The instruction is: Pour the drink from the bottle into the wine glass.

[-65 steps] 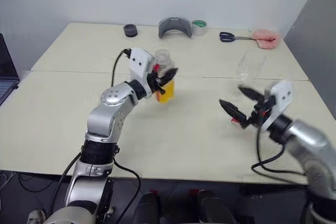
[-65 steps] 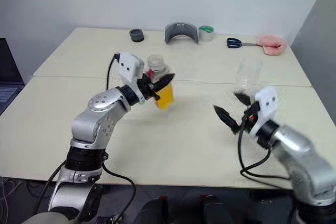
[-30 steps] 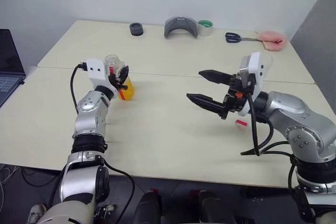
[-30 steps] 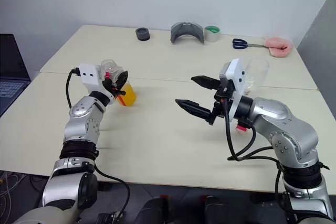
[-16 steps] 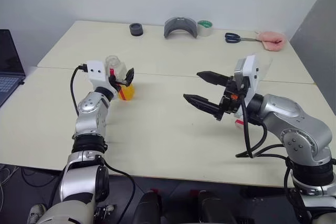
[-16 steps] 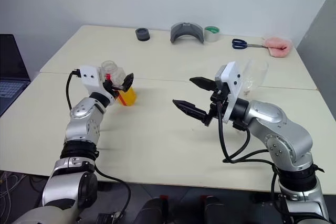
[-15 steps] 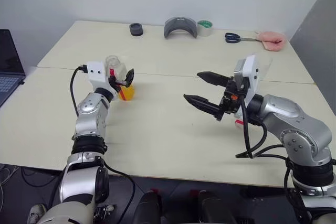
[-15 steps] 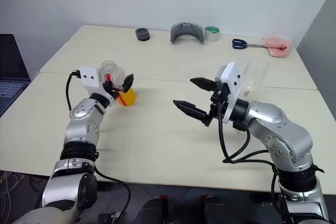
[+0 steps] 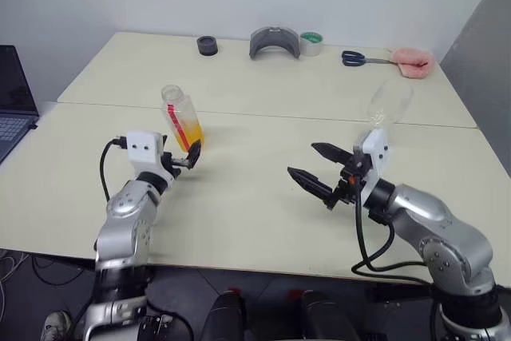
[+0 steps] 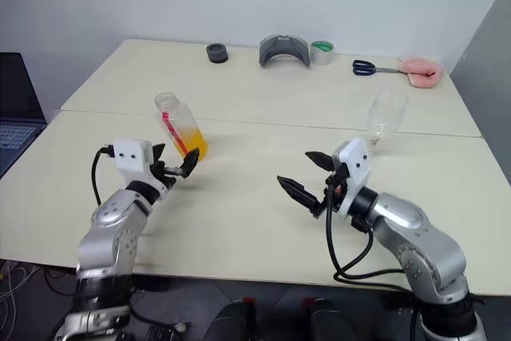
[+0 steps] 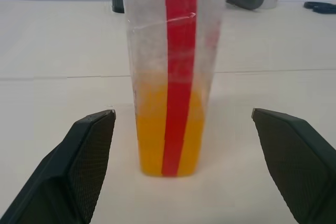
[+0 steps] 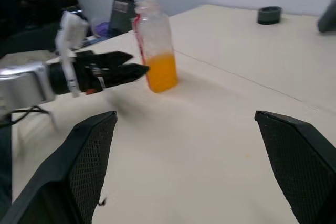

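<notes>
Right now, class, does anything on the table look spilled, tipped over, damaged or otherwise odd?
No spill or damage shows. The bottle stands upright with no cap on its neck, drink filling its lower part. The wine glass stands upright and looks empty. The one oddity is that both open grippers hold nothing.

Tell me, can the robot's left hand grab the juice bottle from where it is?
Probably yes. The left hand is open and points at the juice bottle, which stands upright on the table just beyond its fingers. Nothing lies between them, so it only needs to move forward.
</notes>
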Controlling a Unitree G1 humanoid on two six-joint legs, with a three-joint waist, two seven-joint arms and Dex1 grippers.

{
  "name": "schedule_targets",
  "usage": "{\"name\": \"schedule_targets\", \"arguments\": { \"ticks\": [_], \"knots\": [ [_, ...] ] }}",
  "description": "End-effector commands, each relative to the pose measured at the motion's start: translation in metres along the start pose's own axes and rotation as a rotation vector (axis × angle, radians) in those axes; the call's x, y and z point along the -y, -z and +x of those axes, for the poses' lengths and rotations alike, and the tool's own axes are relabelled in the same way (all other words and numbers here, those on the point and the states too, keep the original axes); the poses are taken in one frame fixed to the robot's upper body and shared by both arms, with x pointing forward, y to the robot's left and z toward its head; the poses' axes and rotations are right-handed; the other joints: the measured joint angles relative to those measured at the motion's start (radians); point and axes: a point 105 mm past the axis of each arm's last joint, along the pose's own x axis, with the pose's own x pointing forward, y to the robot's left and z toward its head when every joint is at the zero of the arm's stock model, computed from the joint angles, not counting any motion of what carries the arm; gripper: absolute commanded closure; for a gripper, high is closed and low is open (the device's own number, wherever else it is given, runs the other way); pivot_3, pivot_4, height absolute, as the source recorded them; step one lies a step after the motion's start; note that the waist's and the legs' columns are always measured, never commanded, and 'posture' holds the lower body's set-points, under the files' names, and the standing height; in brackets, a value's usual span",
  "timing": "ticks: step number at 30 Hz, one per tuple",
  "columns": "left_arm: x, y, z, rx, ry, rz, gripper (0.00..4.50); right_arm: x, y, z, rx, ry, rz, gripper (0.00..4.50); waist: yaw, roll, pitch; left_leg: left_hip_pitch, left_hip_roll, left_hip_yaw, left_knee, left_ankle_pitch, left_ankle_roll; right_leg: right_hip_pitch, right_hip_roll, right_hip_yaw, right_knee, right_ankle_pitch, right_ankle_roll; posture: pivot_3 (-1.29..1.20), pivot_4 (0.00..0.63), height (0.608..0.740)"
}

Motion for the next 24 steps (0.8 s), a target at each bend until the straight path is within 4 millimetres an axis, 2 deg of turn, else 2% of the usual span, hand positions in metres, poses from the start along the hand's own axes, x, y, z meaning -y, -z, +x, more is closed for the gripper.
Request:
{"name": "schedule_targets", "arguments": {
  "ticks": [1, 5, 9, 15, 18, 24],
  "knots": [
    [0.023, -0.014, -0.022, 0.006, 0.077, 0.003, 0.01, 0.017, 0.007, -0.011, -0.019, 0.158, -0.081, 0.00, 0.000, 0.000, 0.000, 0.000, 0.000, 0.000, 0.000, 0.000, 0.000, 0.000, 0.000, 0.000, 0.000, 0.000, 0.000, 0.00, 0.150, 0.740],
    [0.064, -0.016, -0.050, -0.043, 0.253, -0.016, 0.01, 0.056, 0.026, -0.030, -0.051, 0.397, -0.101, 0.00, 0.000, 0.000, 0.000, 0.001, -0.001, 0.001, 0.000, 0.000, 0.000, 0.000, 0.000, 0.001, 0.000, 0.000, 0.000, 0.00, 0.150, 0.740],
    [0.094, -0.025, -0.062, -0.065, 0.464, 0.015, 0.01, 0.088, 0.034, -0.045, -0.041, 0.579, -0.112, 0.00, 0.000, 0.000, 0.000, 0.002, -0.002, 0.003, 0.000, 0.000, 0.000, 0.001, 0.001, 0.002, 0.000, -0.001, 0.001, 0.00, 0.150, 0.740],
    [0.118, -0.038, -0.067, -0.049, 0.702, 0.071, 0.01, 0.115, 0.041, -0.045, -0.038, 0.664, -0.091, 0.00, -0.010, 0.000, 0.000, 0.004, -0.001, 0.005, 0.000, 0.000, 0.000, 0.001, 0.003, 0.004, 0.000, -0.001, 0.001, 0.00, 0.150, 0.740],
    [0.130, -0.038, -0.071, -0.042, 0.867, 0.116, 0.01, 0.132, 0.042, -0.042, -0.023, 0.695, -0.050, 0.00, -0.011, 0.000, 0.000, 0.003, -0.001, 0.005, 0.000, 0.000, 0.000, 0.001, 0.003, 0.004, 0.000, 0.000, 0.000, 0.00, 0.150, 0.740],
    [0.127, -0.032, -0.068, -0.028, 0.948, 0.162, 0.01, 0.153, 0.040, -0.031, -0.008, 0.724, -0.070, 0.00, -0.017, 0.001, 0.000, 0.003, -0.001, 0.005, -0.001, 0.000, 0.000, 0.000, 0.003, 0.004, 0.000, -0.001, -0.001, 0.00, 0.150, 0.740]
  ]
}}
